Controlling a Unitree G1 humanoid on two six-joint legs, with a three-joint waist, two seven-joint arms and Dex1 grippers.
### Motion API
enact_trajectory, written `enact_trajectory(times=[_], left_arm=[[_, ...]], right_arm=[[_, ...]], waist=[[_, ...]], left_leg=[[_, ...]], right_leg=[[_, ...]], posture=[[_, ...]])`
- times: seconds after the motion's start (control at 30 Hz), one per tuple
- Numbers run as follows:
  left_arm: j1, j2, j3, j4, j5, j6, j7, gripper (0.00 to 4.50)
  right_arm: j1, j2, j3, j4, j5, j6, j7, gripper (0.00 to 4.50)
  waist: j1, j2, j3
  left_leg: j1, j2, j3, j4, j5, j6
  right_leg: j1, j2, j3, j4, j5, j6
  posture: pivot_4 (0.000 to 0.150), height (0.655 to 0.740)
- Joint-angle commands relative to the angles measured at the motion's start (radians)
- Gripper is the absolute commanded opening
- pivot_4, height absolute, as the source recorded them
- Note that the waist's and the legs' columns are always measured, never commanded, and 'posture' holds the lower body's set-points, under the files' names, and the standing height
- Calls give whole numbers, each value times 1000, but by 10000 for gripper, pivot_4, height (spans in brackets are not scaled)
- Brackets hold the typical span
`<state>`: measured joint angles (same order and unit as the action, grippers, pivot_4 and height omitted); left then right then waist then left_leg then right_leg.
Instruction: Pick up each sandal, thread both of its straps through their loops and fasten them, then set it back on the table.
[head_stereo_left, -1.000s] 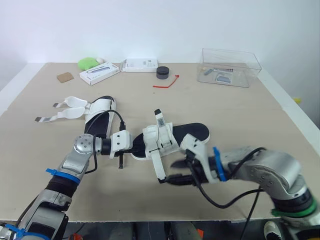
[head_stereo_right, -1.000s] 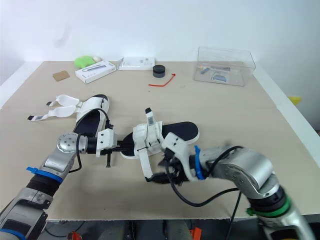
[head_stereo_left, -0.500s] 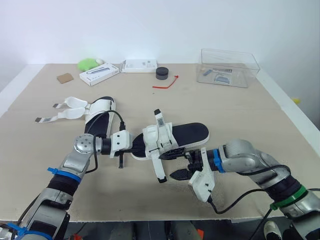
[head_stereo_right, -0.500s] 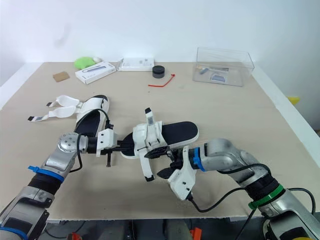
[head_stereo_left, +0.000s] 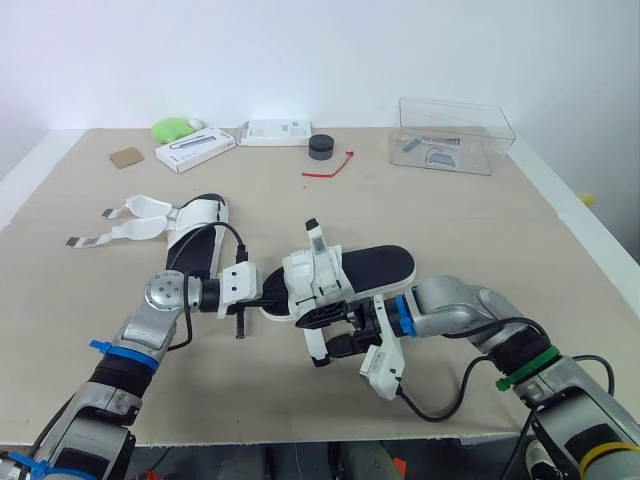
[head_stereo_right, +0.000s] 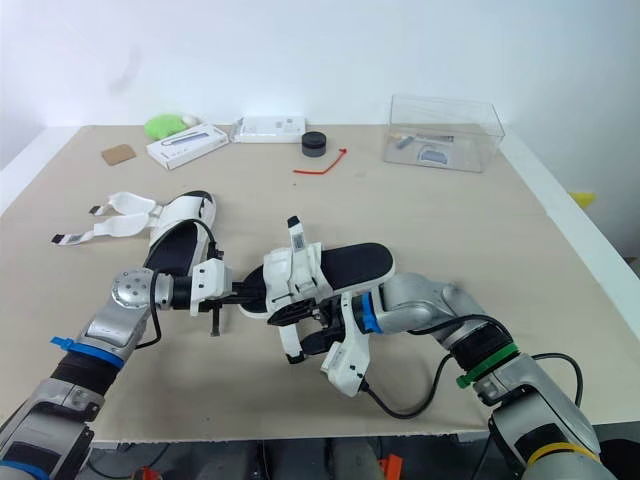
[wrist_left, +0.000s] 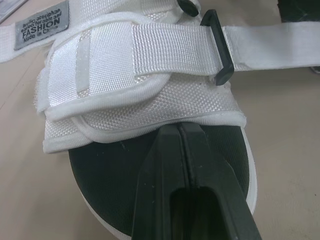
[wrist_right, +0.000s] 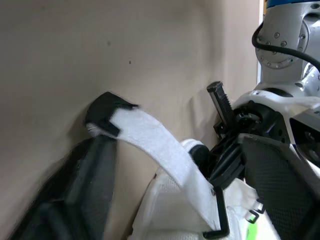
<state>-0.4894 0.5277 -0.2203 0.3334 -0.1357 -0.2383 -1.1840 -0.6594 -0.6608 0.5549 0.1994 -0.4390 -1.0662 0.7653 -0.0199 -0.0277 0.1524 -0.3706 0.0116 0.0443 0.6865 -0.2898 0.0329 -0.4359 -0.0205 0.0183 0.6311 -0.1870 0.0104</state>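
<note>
Right gripper (head_stereo_left: 343, 334) spread open, loose strap (wrist_right: 160, 150) end resting against one finger. Left gripper (head_stereo_left: 268, 297) closed, tips at toe of sandal (head_stereo_left: 378, 268), mid-table (head_stereo_left: 470, 215). Judged: sandal light, sole stiff, webbing floppy; pinch strap near its tip, steady sole at toe

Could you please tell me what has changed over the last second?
The right gripper has turned its wrist over and moved left, in close to the loose white strap hanging from the white-strapped, black-soled sandal. The left gripper stays at that sandal's end, and the sandal has not moved. The second sandal, with open straps, lies as before, farther left on the table.
</note>
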Motion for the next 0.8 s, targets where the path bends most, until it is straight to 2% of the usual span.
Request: enact_trajectory(times=[0.03, 0.1, 0.17, 0.3, 0.4, 0.57, 0.67, 0.8], left_arm=[[42, 21, -29, 16, 43, 32, -7, 0], [44, 21, -29, 12, 43, 35, -6, 0], [45, 20, -30, 12, 44, 37, -5, 0], [44, 20, -32, 14, 47, 38, -5, 0], [44, 21, -34, 19, 49, 35, -5, 0], [37, 16, -36, 27, 50, 32, -4, 0], [36, 11, -41, 30, 51, 28, -1, 0], [38, 9, -43, 31, 51, 25, 0, 0]], right_arm=[[-6, 1, 6, -24, 53, 14, 14, 21918], [-6, 1, 7, -23, 55, 17, 19, 10300], [-6, 3, 6, -22, 68, 29, 24, 948], [23, 9, 7, -43, 211, 135, 70, 393], [72, 30, -5, -144, 461, 413, 163, 393], [72, 103, -89, -273, 699, 933, 158, 393], [28, 150, -163, -299, 813, 1250, 102, 393], [-16, 179, -218, -300, 855, 1480, 76, 393]], waist=[[0, 0, 0], [0, 0, 0], [0, 0, 0], [0, 0, 0], [0, 0, 0], [0, 0, 0], [1, 0, 0], [1, 0, 0]], left_leg=[[0, 0, 0, 0, 0, 0], [1, 1, 0, 0, 0, 0], [1, 1, 0, 0, 0, 0], [1, 1, 0, 0, 0, 0], [1, 1, -1, 0, 0, 0], [1, 3, -2, 0, 0, 0], [1, 3, -2, 1, 0, 0], [1, 4, -3, 0, 1, -1]], right_leg=[[0, 0, 0, 0, 0, 0], [0, 0, 0, 0, 0, -1], [0, 1, 0, 1, 0, -1], [0, 1, 0, 1, 0, -1], [1, -1, 0, 1, 0, -1], [1, -3, -1, 1, 2, -4], [1, -2, -3, 1, 3, -6], [0, -2, -4, 1, 3, -6]], posture=[[1500, 7400], [1500, 7400], [1500, 7400], [1500, 7400], [1500, 7400], [1500, 7400], [1500, 7400], [1500, 7400]])
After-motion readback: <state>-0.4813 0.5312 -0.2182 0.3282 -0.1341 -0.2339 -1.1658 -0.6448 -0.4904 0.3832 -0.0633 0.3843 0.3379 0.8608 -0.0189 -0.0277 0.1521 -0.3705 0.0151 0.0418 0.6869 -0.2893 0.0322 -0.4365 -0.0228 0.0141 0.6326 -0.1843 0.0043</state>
